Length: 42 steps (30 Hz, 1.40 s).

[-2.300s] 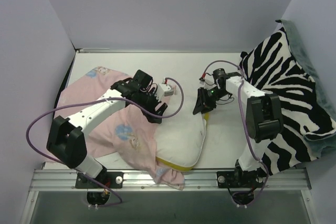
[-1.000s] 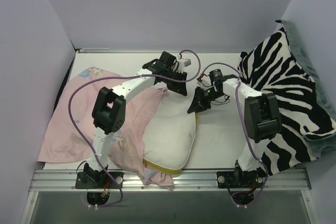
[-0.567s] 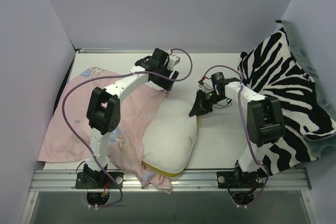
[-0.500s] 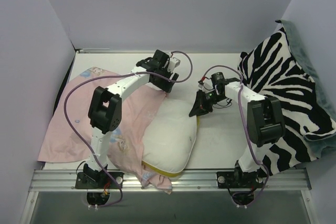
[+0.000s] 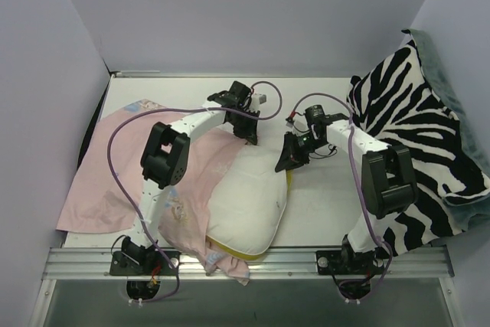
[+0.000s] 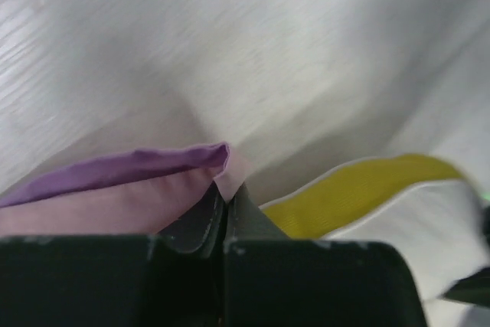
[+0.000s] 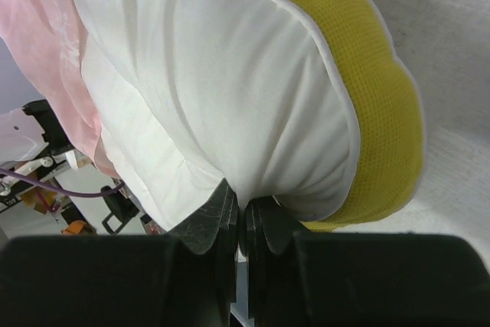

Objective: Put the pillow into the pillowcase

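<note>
The pillowcase (image 5: 115, 166), pink side up, sprawls across the left half of the table (image 5: 321, 204). The left gripper (image 5: 250, 137), jaws pressed together, meets the case's purple hem; whether cloth is caught cannot be told. The pillow (image 5: 245, 204) lies mid-table against the case, its far corner pinched by the closed right gripper (image 5: 283, 165). A zebra-striped blanket (image 5: 421, 135) sits at right.

We see 1 white table (image 5: 321, 97) with 3 soft things lying on it. The pink pillowcase (image 5: 107, 181) spreads across the left of the frame. The pillow (image 5: 245, 197) lies at lower centre touching it, and a zebra-striped blanket (image 5: 421, 135) is heaped at the right.
</note>
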Available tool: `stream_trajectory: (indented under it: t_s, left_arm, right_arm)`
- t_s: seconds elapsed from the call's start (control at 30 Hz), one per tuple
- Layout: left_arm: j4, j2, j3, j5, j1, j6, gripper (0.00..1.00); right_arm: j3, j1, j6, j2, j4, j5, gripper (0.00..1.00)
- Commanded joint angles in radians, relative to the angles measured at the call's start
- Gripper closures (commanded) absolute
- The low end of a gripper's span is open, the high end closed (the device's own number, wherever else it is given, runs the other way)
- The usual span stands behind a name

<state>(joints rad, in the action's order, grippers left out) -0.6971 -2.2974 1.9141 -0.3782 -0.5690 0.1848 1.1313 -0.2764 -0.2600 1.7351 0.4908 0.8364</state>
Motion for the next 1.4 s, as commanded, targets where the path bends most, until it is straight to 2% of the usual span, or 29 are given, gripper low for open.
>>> stream_trajectory:
  t_s: [0.0, 0.1, 0.23, 0.33, 0.37, 0.4, 0.5, 0.53, 0.6, 0.63, 0.7, 0.73, 0.83, 1.0, 1.17, 1.27, 1.37]
  left_arm:
    - [0.313, 0.090, 0.034, -0.261, -0.060, 0.289, 1.00]
    - [0.323, 0.067, 0.114, -0.248, -0.101, 0.375, 1.00]
    - [0.367, 0.082, 0.054, -0.196, -0.134, 0.464, 1.00]
    - [0.398, 0.085, 0.005, -0.133, -0.124, 0.447, 0.99]
    - [0.372, 0.078, 0.029, -0.116, -0.115, 0.412, 0.91]
    - [0.346, 0.076, 0.054, -0.090, -0.088, 0.363, 0.68]
    - [0.201, 0.116, 0.160, -0.018, -0.034, 0.124, 0.31]
    - [0.092, 0.131, 0.180, 0.013, -0.026, -0.021, 0.22]
    - [0.004, 0.196, 0.171, 0.077, -0.017, -0.143, 0.21]
    - [-0.045, 0.255, 0.143, 0.129, -0.012, -0.245, 0.20]
    - [-0.079, 0.315, 0.036, 0.169, -0.014, -0.368, 0.19]
    - [-0.094, 0.343, -0.007, 0.198, -0.017, -0.396, 0.18]
    - [-0.123, 0.414, -0.098, 0.254, -0.043, -0.467, 0.16]
    - [-0.173, 0.365, -0.105, 0.357, -0.101, -0.501, 0.15]
    - [-0.174, 0.268, -0.089, 0.410, -0.109, -0.524, 0.17]
    - [-0.173, 0.213, -0.055, 0.452, -0.103, -0.538, 0.18]
    - [-0.173, 0.171, -0.024, 0.501, -0.097, -0.551, 0.30]
  right_arm:
    - [0.058, -0.056, 0.004, -0.014, 0.017, 0.021, 1.00]
    - [0.071, -0.066, -0.001, -0.025, 0.017, 0.024, 1.00]
    - [0.067, -0.040, -0.002, -0.043, 0.018, 0.033, 1.00]
    - [0.065, 0.005, -0.001, -0.042, 0.020, 0.033, 1.00]
    - [0.067, 0.020, 0.005, -0.039, 0.020, 0.029, 1.00]
    - [0.070, 0.034, 0.017, -0.039, 0.023, 0.020, 1.00]
    - [0.093, 0.086, 0.080, -0.034, 0.029, -0.049, 1.00]
    - [0.103, 0.103, 0.096, -0.028, 0.034, -0.095, 0.96]
    - [0.151, 0.150, 0.097, -0.006, 0.051, -0.115, 0.90]
    - [0.163, 0.164, 0.081, 0.010, 0.067, -0.140, 0.74]
    - [0.200, 0.200, 0.052, 0.021, 0.100, -0.149, 0.50]
    - [0.202, 0.207, 0.041, 0.021, 0.138, -0.148, 0.33]
    - [0.142, 0.226, -0.001, -0.006, 0.178, -0.111, 0.12]
    - [-0.029, 0.212, -0.047, 0.006, 0.178, 0.018, 0.10]
    - [-0.031, 0.184, -0.071, 0.072, 0.115, 0.067, 0.15]
    - [-0.005, 0.175, -0.077, 0.124, 0.100, 0.085, 0.24]
    - [-0.001, 0.169, -0.074, 0.142, 0.089, 0.095, 0.40]
